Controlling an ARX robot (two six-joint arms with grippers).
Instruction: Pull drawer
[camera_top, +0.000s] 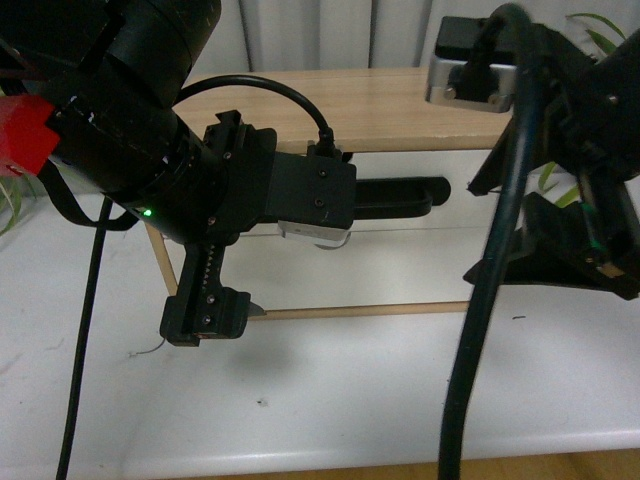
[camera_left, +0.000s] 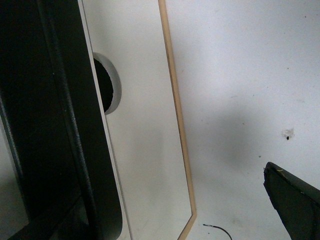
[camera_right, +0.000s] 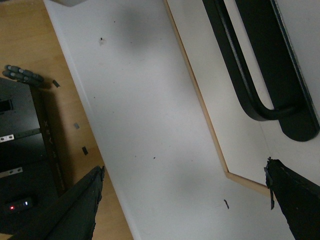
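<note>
The drawer is a white front under a pale wooden top, with a long black bar handle. My left gripper is open and turned on its side close in front of the handle's left part, hiding it. The left wrist view shows the drawer front, its semicircular notch, one finger, and a black mass that fills one side. My right gripper is open. In the right wrist view it hovers over the white table, short of the handle's end, and holds nothing.
The unit's wooden top and thin wooden bottom rail frame the drawer. It stands on a white table. Black cables hang from both arms. Green leaves show at the edges. Black equipment sits on a wooden floor.
</note>
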